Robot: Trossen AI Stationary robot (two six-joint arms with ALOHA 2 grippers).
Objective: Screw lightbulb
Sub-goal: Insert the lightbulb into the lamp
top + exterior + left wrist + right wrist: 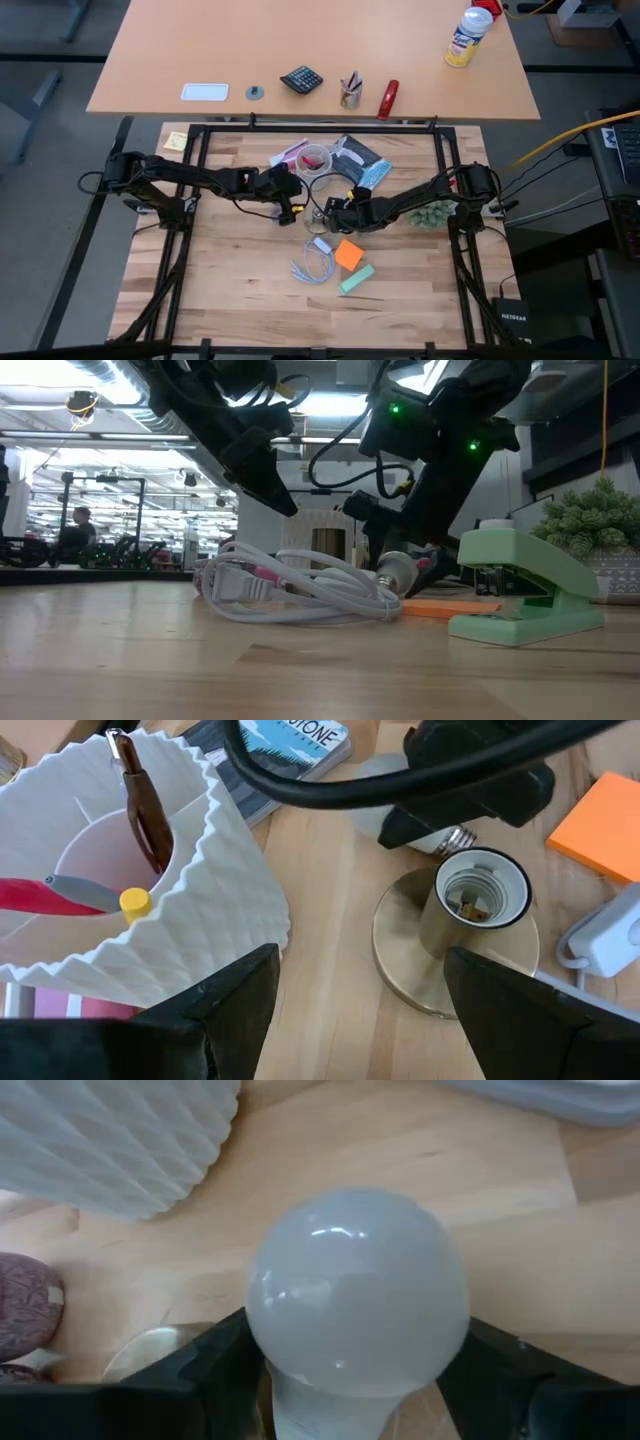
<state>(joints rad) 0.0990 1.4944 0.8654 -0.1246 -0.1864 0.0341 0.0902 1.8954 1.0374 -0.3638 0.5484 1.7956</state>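
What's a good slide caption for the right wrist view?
Right gripper fingers flank the white lightbulb above the wooden table.

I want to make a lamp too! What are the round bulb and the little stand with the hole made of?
The lightbulb looks like frosted white glass or plastic: smooth, with small shiny highlights. The lamp base looks like brushed brass-coloured metal, a dull golden sheen. Its socket seems lined with white ridged plastic or ceramic.

Bright overhead ceiling lights (pixel 90 400), glare on the lightbulb (pixel 357 1295), perhaps slightly blurred up close.
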